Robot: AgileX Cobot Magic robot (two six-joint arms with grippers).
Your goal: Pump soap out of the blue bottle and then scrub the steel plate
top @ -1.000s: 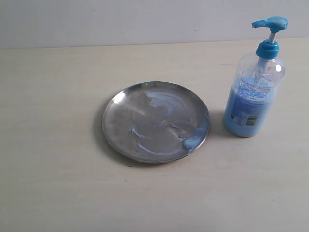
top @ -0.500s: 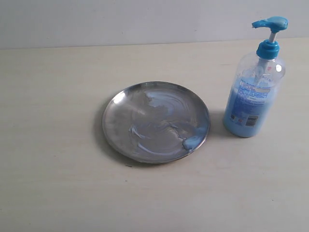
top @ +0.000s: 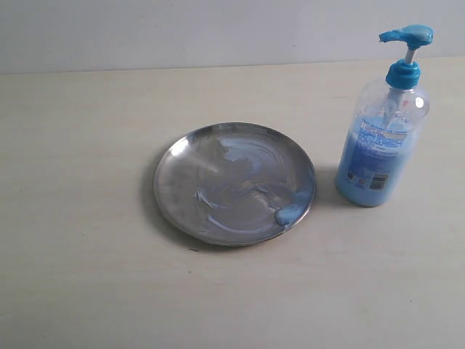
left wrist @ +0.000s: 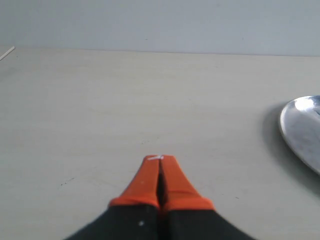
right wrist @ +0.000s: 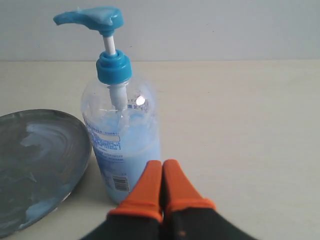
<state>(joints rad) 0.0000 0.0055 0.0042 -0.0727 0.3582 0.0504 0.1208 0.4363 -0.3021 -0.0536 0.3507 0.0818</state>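
The steel plate (top: 234,183) lies mid-table, streaked with pale smears, and a blob of light blue soap (top: 289,213) sits by its near right rim. Right of it the blue bottle (top: 381,145) stands upright with its pump head up. Neither arm shows in the exterior view. In the left wrist view my left gripper (left wrist: 160,159) is shut and empty over bare table, with the plate's edge (left wrist: 301,129) off to one side. In the right wrist view my right gripper (right wrist: 162,163) is shut and empty, just in front of the bottle (right wrist: 122,130), beside the plate (right wrist: 37,165).
The pale wooden table (top: 80,145) stretches around the plate and bottle. A plain light wall (top: 182,29) runs along its far edge.
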